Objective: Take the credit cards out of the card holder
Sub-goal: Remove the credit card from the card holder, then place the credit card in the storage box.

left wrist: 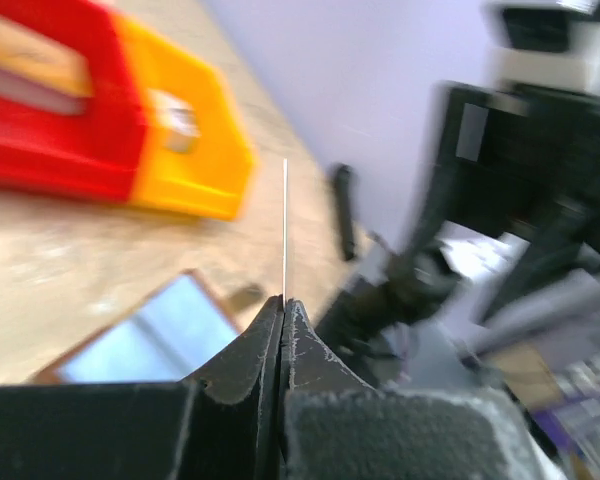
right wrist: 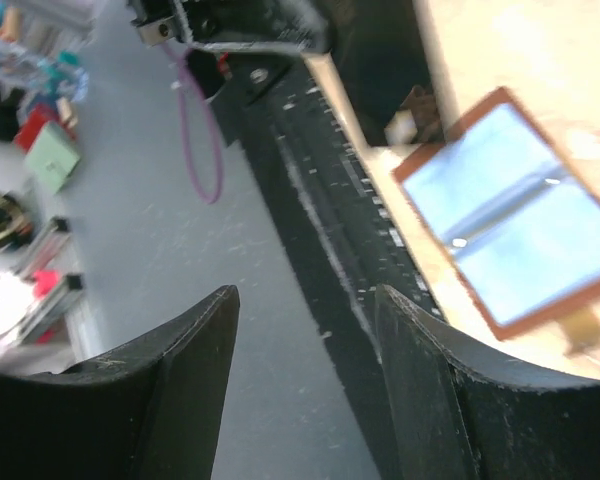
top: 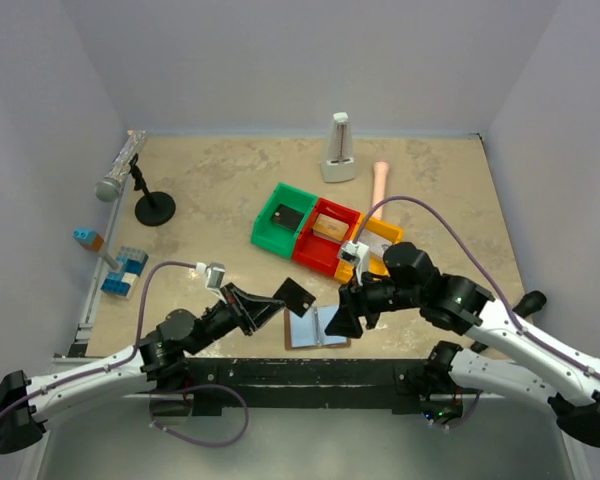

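Left pincer (left wrist: 283,305): is clenching tight, its jaws pressed together and pinching the lower edge of a thin card.
Card (top: 295,295): is sticking out past the left fingertips. It is showing as a dark square from overhead and as a thin pale line, edge-on, in the left wrist view. It is sitting apart from the card holder, just up and left of it in the overhead view.
Card holder (top: 317,327): is lying open and flat on the counter (top: 210,200) near its front edge, between the two pincers. Its brown rim is framing two pale grey-blue panels that are facing up.
Right pincer (right wrist: 305,300): is standing released, jaws well apart with nothing between them. It is hanging well above the right side of the card holder, not touching it.
Bins: a green bin (top: 275,243), a red bin (top: 315,258) and a yellow bin (top: 385,232) are sitting side by side in a slanted row beyond the card holder, the green one holding a dark item.
Microphone (top: 120,170): is standing on its round base at the far left of the counter.
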